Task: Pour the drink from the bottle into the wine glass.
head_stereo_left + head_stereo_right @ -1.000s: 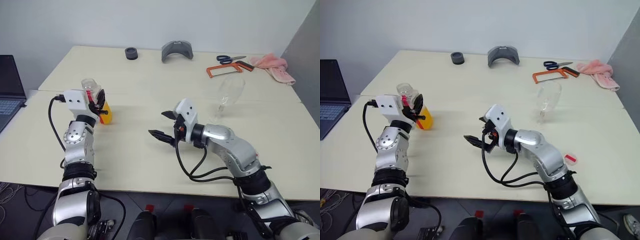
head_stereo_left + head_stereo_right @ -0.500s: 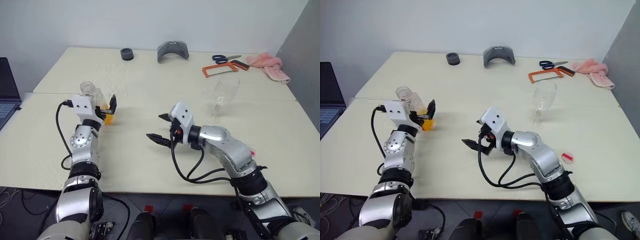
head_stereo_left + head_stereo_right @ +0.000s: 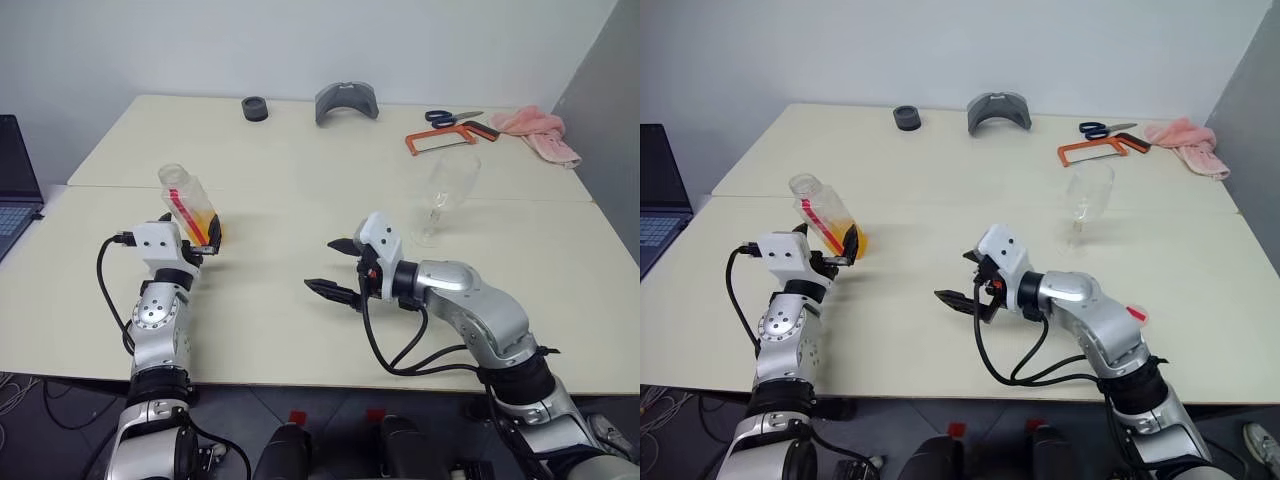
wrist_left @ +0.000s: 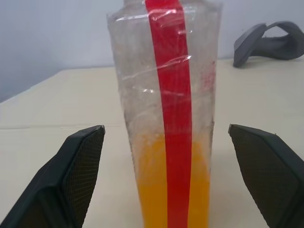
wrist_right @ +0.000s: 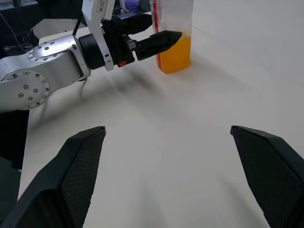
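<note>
On the cream table (image 3: 300, 170), scissors (image 3: 445, 117).

My two head views look forward and down from above the counter (image 3: 300, 170), a slight sideways offset apart, and both take in the same spread: the left hand (image 3: 200, 240) at about nine o'clock, the right hand (image 3: 340, 268) near centre, and the wine glass (image 3: 445, 195) out at two o'clock. My left wrist view sits low and very close, facing the bottle (image 4: 166, 118) head-on between its own fingers (image 4: 76, 166). My right wrist view looks across the counter from farther back, sharing that bottle (image 5: 173, 35) and the left hand (image 5: 159, 40) beside it.
</note>
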